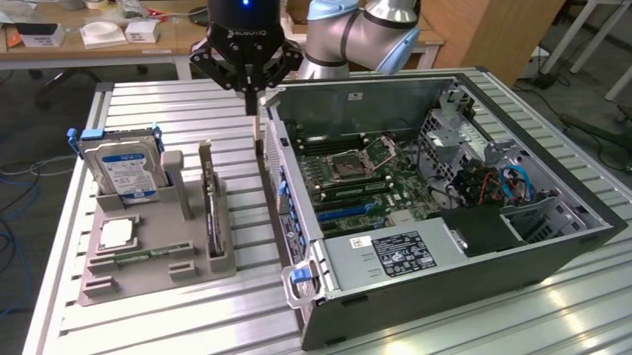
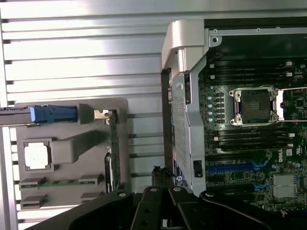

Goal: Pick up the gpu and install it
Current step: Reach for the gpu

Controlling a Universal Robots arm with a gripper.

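Note:
The gpu (image 1: 210, 211) stands on edge in a slot of the grey holder (image 1: 148, 279), a thin dark card with a silvery bracket end. From the wrist view the gpu (image 2: 113, 153) appears edge-on, in the holder (image 2: 72, 148). My gripper (image 1: 254, 100) hangs above the table strip between the holder and the open computer case (image 1: 445, 244), close to the case's rear corner. Its fingers are shut and hold nothing. It is well apart from the gpu. The gripper's dark body (image 2: 160, 201) lies along the wrist view's edge.
A silver hard drive (image 1: 123, 171) with a blue-white label stands in the holder, with a processor chip (image 1: 117, 234) and a memory stick (image 1: 148, 257) beside it. The case lies open, its motherboard (image 1: 360, 174) exposed. Desks with clutter stand behind the slatted table (image 1: 168, 325).

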